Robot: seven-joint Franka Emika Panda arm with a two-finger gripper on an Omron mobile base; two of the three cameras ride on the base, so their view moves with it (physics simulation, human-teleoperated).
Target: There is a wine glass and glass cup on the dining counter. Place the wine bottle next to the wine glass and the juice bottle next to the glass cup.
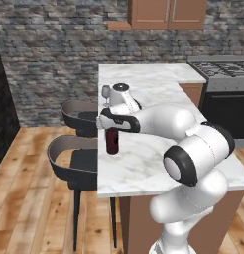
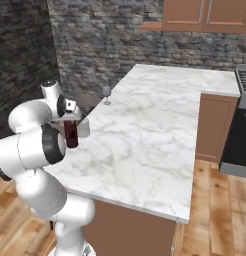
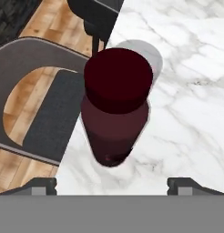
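Now I hover my gripper (image 3: 112, 184), fingers spread and holding nothing, beside the top of the juice bottle (image 3: 114, 113), which stands upright, long axis vertical and cap up, on the tabletop (image 3: 191, 91) just beside the glass cup (image 3: 148, 52), likely because I judge this its proper spot.

Arm: stretched left over the dining counter (image 1: 158, 163), hand beside the top of the juice bottle (image 1: 112, 141).
Juice bottle: stood upright near the counter's left edge, top hidden by the hand.
Wine glass (image 1: 106, 94): seen behind the hand, further along that edge.
Stools (image 1: 69, 158): two set beside the counter.
Stove (image 1: 223, 79): placed far right.
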